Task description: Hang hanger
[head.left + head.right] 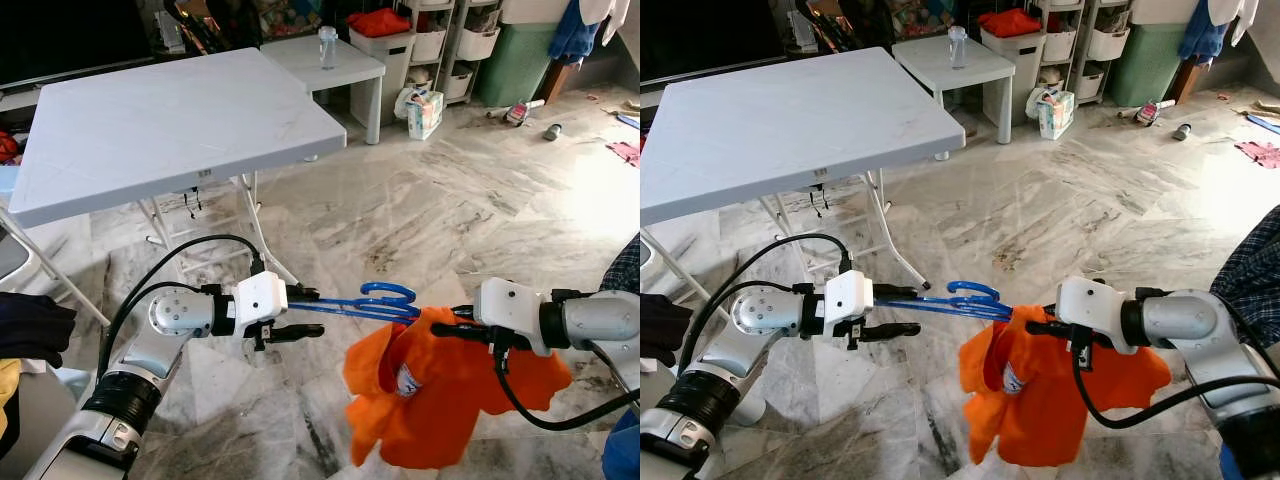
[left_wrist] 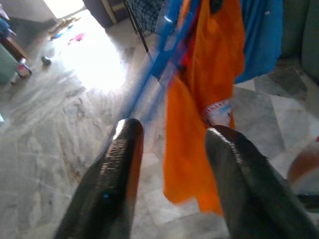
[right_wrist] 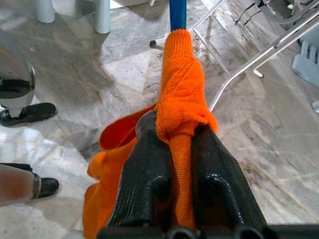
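The blue plastic clothes hanger (image 1: 360,302) lies level between the two arms, low in the middle of the head view, with an orange knitted garment (image 1: 440,400) draped from its end at about four o'clock of the hook. The right gripper (image 3: 180,144) has its jaws pinched narrow on the orange knit wrapped over the hanger's arm, while the left gripper (image 1: 305,313) sits at the hanger's nine o'clock end with its jaws spread wide; its upper finger appears to lie along the blue bar, though whether it bears on it I cannot tell. To do this step well, I judge the right grip should stay firm so the cloth does not slide off, and the hook be kept upright and free as it is carried to a rail. The floor is grey veined marble tile (image 1: 420,220); a white folding plastic table (image 1: 160,120) stands at eleven o'clock, with white storage shelves (image 1: 440,40) at one o'clock.
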Available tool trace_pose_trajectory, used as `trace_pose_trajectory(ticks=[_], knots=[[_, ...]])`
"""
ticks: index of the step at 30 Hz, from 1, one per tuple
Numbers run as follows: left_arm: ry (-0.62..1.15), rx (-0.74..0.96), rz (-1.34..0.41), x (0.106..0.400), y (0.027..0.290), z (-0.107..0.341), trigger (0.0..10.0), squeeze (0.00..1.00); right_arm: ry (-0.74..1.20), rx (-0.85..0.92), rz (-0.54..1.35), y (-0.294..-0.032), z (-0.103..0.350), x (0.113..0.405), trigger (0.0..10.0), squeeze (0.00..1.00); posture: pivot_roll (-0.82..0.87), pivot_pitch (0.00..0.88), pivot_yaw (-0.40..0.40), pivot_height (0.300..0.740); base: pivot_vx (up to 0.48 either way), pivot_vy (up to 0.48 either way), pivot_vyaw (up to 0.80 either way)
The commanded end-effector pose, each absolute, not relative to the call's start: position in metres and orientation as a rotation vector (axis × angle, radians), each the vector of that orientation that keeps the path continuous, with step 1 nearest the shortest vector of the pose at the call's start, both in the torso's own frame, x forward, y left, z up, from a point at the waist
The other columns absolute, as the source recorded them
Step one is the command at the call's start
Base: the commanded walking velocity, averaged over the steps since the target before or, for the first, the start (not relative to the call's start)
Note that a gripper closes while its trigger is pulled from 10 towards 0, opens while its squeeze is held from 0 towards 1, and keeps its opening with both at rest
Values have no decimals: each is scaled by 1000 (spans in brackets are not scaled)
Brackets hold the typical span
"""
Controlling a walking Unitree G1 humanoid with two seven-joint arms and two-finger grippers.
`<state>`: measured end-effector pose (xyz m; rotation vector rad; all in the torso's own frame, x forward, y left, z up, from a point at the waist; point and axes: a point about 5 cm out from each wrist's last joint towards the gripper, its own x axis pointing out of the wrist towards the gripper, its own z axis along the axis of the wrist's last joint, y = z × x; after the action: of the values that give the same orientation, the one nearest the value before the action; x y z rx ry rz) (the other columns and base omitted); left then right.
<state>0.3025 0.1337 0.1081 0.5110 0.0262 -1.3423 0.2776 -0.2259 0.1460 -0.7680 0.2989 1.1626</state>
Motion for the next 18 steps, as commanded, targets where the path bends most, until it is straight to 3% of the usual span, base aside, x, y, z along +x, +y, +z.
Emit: trace_pose_trajectory(ticks=[1, 2, 3, 7, 8, 9, 10, 18], knots=[[27, 546, -1345, 307, 137, 112, 0, 0, 253, -798, 1188, -222, 155, 281, 10000, 0, -140, 0, 23, 740, 0, 0, 0], [30, 554, -1341, 308, 137, 112, 1647, 0, 248, -791, 1197, -222, 155, 281, 10000, 0, -140, 0, 22, 740, 0, 0, 0], [35, 564, -1335, 309, 138, 111, 10000, 0, 243, -786, 1208, -220, 156, 280, 10000, 0, -139, 0, 22, 740, 0, 0, 0], [30, 599, -1308, 314, 140, 110, 10000, 0, 233, -771, 1248, -217, 157, 278, 10000, 0, -139, 0, 22, 740, 0, 0, 0], [7, 605, -1268, 319, 142, 114, 10000, 408, 248, -770, 1277, -216, 157, 274, 10000, 0, -142, 0, 21, 740, 0, 0, 0], [-2, 600, -1251, 322, 142, 116, 10000, 918, 251, -776, 1281, -216, 157, 273, 10000, 0, -147, 0, 21, 740, 0, 0, 0], [-6, 589, -1242, 324, 142, 118, 10000, 1000, 252, -785, 1279, -216, 156, 273, 10000, 0, -148, 0, 21, 740, 0, 0, 0], [-74, 629, -1258, 330, 133, 127, 10000, 1000, 287, -801, 1312, -217, 149, 267, 10000, 0, -147, 0, 25, 740, 0, 0, 0]])
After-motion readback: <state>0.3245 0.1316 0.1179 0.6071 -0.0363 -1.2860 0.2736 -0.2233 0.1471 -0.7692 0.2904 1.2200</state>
